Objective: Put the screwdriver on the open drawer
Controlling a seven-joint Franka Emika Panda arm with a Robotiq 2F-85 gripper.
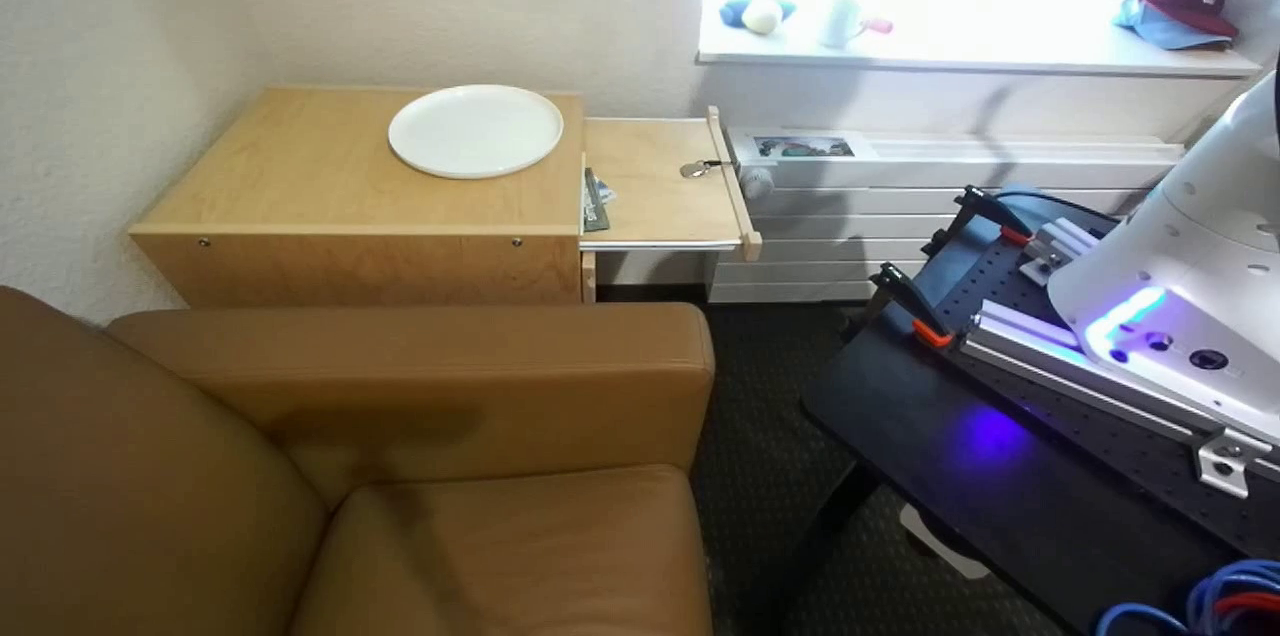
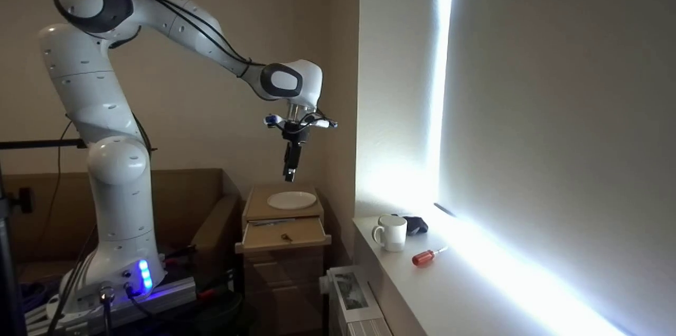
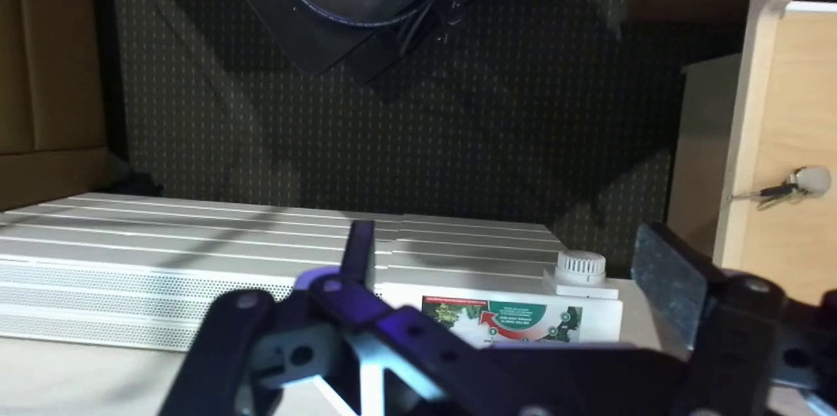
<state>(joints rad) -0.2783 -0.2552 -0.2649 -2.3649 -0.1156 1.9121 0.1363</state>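
Red screwdriver [image 2: 425,257], both exterior views only

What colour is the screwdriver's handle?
The screwdriver handle is red, seen best in an exterior view.

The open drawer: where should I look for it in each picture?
In an exterior view: the open drawer, just above centre.
In an exterior view: the open drawer, below centre, slightly left.
Wrist view: the open drawer, at the right edge, partly cut off.
Shared landmark: the white radiator.
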